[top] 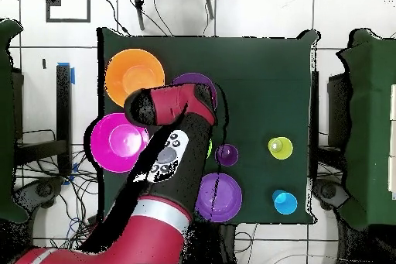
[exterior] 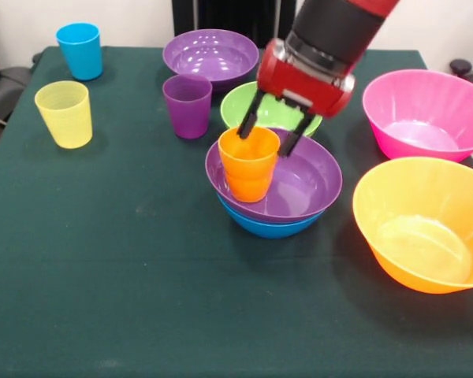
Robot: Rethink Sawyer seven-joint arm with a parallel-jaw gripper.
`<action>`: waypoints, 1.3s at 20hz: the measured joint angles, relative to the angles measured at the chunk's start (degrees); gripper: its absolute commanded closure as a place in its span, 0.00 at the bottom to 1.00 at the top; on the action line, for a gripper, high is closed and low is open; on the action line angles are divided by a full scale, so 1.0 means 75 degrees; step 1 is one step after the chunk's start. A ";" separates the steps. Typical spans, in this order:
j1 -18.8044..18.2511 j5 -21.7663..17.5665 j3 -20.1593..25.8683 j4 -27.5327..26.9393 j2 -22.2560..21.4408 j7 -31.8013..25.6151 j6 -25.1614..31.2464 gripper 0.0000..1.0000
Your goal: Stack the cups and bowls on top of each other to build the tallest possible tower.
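Red and black arm (exterior: 331,31), thick and round in section. Upper centre of the front view: black cylindrical segment with a narrow red band at the very top edge, ending in a glossy red wrist block with rounded corners and a thin grey seam. Under the block, gripper (exterior: 270,140) with two slim black fingers (exterior: 247,126). Lower left of the overhead view: broad red link with a silver ring, then a black link carrying a grey oval panel with small round buttons, then a red end section.

No legible text, labels, brands, numbers or signs.
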 measured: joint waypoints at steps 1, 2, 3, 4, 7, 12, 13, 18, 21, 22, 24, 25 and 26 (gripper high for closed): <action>-0.0031 0.0035 0.0013 0.0010 -0.0126 0.0000 0.0141 0.00; -0.0058 0.0063 0.0025 0.0020 -0.0255 0.0000 0.0270 0.00; -0.0091 0.0089 0.0042 0.0029 -0.0428 0.0000 0.0422 0.00; -0.0103 0.0095 0.0049 0.0030 -0.0500 0.0000 0.0481 0.00; -0.0151 0.0095 0.0087 0.0031 -0.0830 0.0000 0.0673 0.00; -0.0169 0.0093 0.0141 0.0035 -0.1155 0.0000 0.0703 0.00; -0.0168 0.0093 0.0156 0.0036 -0.1205 0.0000 0.0705 0.00; -0.0179 0.0093 0.0225 0.0045 -0.1311 0.0000 0.0705 0.00; -0.0293 0.0149 0.0415 0.0165 -0.1430 0.0000 0.0703 0.00; -0.0356 0.0190 0.0496 0.0226 -0.1474 0.0000 0.0703 0.00; -0.0574 0.0294 0.0743 0.0424 -0.1600 0.0000 0.0703 0.00; -0.0728 0.0335 0.0887 0.0552 -0.1673 0.0000 0.0703 0.00; -0.0834 0.0350 0.0972 0.0636 -0.1717 0.0000 0.0705 0.00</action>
